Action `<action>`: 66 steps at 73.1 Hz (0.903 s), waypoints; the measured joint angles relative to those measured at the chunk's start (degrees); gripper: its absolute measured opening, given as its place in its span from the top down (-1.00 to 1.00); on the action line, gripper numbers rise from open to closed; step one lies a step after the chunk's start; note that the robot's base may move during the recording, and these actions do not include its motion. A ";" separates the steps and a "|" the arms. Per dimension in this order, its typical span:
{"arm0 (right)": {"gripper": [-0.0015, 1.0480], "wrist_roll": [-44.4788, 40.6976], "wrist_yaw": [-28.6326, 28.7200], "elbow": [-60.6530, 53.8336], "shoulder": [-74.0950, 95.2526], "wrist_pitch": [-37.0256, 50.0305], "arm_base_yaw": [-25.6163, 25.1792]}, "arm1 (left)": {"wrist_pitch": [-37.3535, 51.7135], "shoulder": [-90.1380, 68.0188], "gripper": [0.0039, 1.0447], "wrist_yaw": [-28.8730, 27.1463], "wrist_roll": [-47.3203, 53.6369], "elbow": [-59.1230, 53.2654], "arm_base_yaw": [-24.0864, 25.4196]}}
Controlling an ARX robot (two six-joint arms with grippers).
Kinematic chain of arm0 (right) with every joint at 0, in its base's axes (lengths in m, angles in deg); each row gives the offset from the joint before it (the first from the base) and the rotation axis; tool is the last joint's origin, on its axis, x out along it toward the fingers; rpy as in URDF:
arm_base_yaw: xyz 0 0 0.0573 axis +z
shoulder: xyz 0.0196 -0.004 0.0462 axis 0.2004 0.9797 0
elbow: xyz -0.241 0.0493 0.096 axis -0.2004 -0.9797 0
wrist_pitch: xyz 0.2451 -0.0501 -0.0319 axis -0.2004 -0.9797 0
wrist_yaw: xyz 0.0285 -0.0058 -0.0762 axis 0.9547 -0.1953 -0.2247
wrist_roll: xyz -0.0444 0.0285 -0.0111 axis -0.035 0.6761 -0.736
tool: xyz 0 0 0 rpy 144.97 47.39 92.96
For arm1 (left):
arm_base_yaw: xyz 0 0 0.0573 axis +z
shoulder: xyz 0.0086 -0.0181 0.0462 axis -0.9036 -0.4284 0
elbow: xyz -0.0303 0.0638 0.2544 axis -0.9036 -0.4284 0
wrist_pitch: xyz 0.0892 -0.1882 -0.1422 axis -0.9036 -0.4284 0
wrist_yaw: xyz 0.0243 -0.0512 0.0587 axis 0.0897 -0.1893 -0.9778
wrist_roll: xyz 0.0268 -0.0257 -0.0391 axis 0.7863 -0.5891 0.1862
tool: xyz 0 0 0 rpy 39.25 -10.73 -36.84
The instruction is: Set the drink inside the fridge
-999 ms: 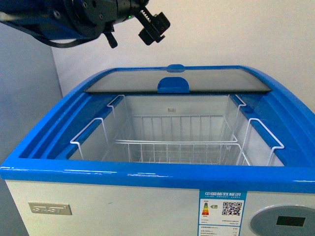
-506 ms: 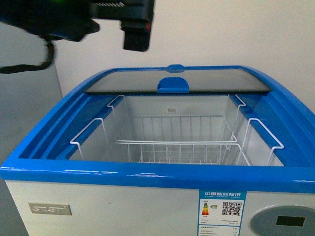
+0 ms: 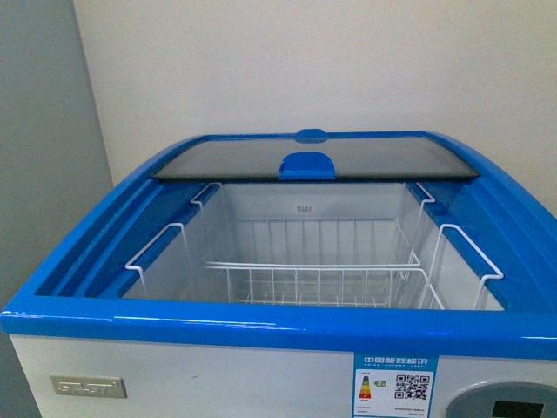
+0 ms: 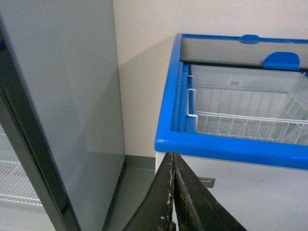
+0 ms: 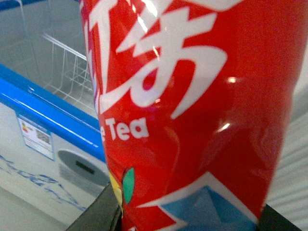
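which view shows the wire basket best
Front view: the wire basket shows nearly whole inside the open fridge. The left wrist view catches part of it, the right wrist view only a corner beside the drink.

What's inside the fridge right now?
Only white wire baskets show inside the fridge, none holding a drink. The part beneath the glass lid at the back is covered. The drink is held in the right gripper, outside the fridge.
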 joint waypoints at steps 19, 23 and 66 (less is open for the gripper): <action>0.29 -34.18 -2.64 16.06 26.14 5.27 5.62 | -0.85 3.43 0.96 0.63 0.02 -2.56 0.22; 0.29 -42.77 -5.95 21.79 33.94 5.66 9.51 | -1.22 4.52 0.96 0.61 0.02 -3.19 0.22; 0.29 -45.11 -13.77 40.41 67.25 16.02 27.85 | -10.32 17.25 0.96 0.59 0.04 -6.58 0.24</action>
